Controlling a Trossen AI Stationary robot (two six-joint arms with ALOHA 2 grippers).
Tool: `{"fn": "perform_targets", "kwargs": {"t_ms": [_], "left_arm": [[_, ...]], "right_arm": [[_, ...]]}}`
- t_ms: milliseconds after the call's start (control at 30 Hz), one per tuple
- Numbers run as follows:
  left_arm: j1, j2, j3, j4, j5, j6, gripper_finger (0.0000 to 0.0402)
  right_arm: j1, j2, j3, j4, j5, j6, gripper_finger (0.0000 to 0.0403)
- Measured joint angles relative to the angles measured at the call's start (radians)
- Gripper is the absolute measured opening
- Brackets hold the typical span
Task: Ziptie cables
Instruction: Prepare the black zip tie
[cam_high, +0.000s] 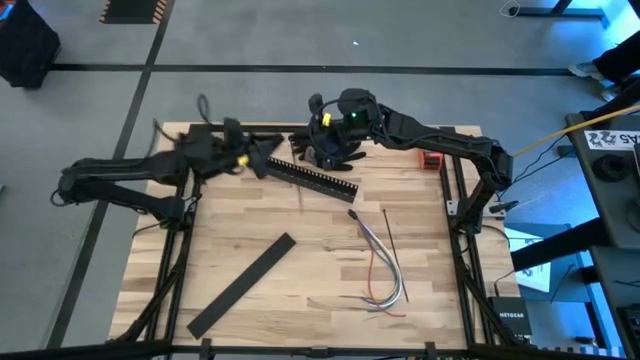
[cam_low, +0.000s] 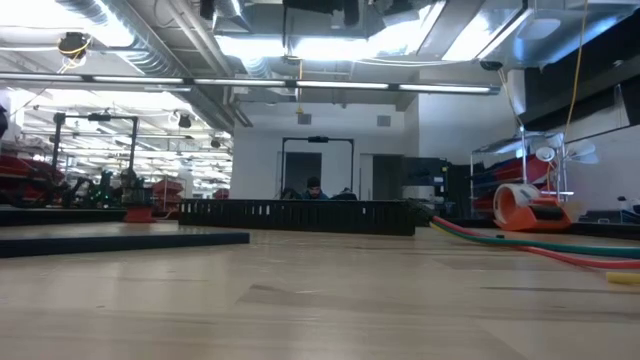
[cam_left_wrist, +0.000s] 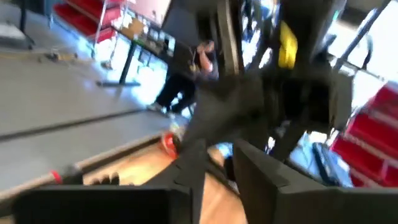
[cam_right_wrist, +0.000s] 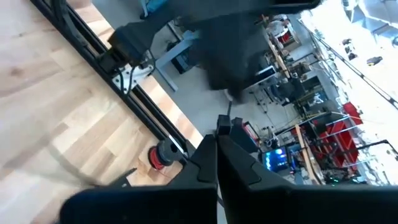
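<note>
Both claws sit at the worktop's (cam_high: 240, 320) far edge. Left claw (cam_high: 262, 158) is slightly parted, empty; right claw (cam_high: 330, 152) is pinched tight, empty. Cables (cam_high: 383, 268) and ziptie (cam_high: 394, 244) lie untouched near-right, unbundled.

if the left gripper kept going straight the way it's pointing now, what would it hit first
Probably the right gripper. The left gripper points across the table's far edge toward it, above the slotted black bar. Depth is unclear.

Bright ceiling strip lights (cam_low: 300, 85) glared overhead, while motion blur smeared everything beyond the left end effector (cam_left_wrist: 214, 171).
</note>
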Motion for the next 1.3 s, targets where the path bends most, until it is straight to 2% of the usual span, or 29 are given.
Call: {"fn": "perform_targets", "kwargs": {"t_ms": [200,333,433,533,600,800,900,1000,1167,1300], "left_arm": [[0.035,-0.055,0.006,-0.118,-0.003,-0.013,0.0123],[0.035,-0.046,0.004,-0.187,0.001,-0.012,0.0128],[0.030,-0.046,0.004,-0.241,0.010,0.066,0.0129],[0.019,-0.046,0.004,-0.291,0.027,0.258,0.0129],[0.003,-0.047,0.004,-0.291,0.031,0.442,0.0129],[-0.032,-0.011,0.004,-0.285,0.031,1.026,0.0129],[-0.043,0.020,0.004,-0.281,0.031,1.269,0.0129],[-0.049,0.056,0.004,-0.282,0.031,1.437,0.0129],[-0.056,0.073,0.004,-0.275,0.031,1.635,0.0129],[-0.058,0.076,0.004,-0.268,0.126,1.743,0.0129]], "right_arm": [[0.000,0.000,0.000,-0.001,0.006,0.035,0.0000],[0.000,0.000,0.000,-0.010,0.040,0.037,0.0000],[-0.001,0.000,0.000,-0.021,0.053,0.078,0.0000],[-0.003,0.000,0.000,-0.008,0.052,0.216,0.0000],[-0.011,0.000,0.001,-0.004,0.030,0.333,0.0000],[-0.092,-0.001,0.038,0.008,-0.198,0.716,0.0000],[-0.136,-0.002,0.045,0.008,-0.287,0.890,0.0000],[-0.173,-0.002,0.045,0.004,-0.397,1.047,0.0000],[-0.215,-0.001,0.045,-0.017,-0.600,1.218,0.0000],[-0.226,-0.001,0.045,-0.009,-0.681,1.309,0.0000]]}}
